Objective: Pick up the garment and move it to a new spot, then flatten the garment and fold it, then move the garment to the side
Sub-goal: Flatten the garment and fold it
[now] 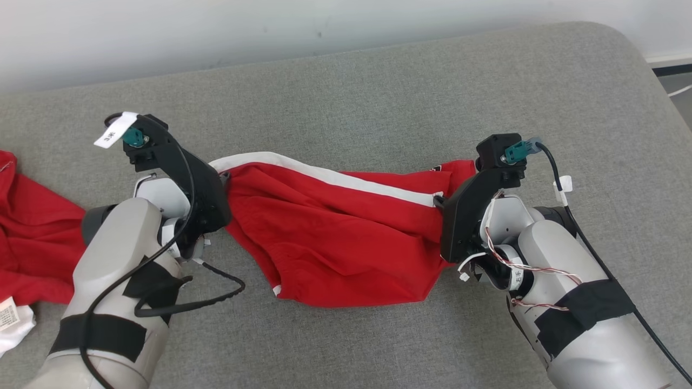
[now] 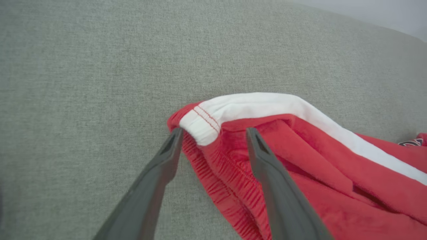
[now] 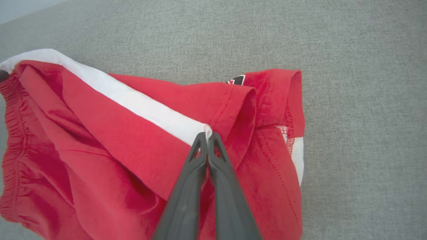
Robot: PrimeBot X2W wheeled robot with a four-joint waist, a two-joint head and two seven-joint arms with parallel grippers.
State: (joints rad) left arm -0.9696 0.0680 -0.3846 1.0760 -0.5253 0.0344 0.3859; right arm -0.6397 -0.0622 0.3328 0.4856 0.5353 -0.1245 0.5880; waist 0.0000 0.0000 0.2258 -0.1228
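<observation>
The garment is a pair of red shorts with a white side stripe, lying crumpled on the grey cushion between my two arms. My left gripper is open at the shorts' elastic waistband end; its two fingers straddle the white corner without pinching it. In the head view the left gripper meets the garment's left end. My right gripper is shut on the leg-hem end of the white stripe. From the head view the right gripper sits at the garment's right end.
Another red cloth lies at the far left, with a white piece bearing a label below it. The cushion's rounded right edge drops off to the floor. A pale wall runs along the back.
</observation>
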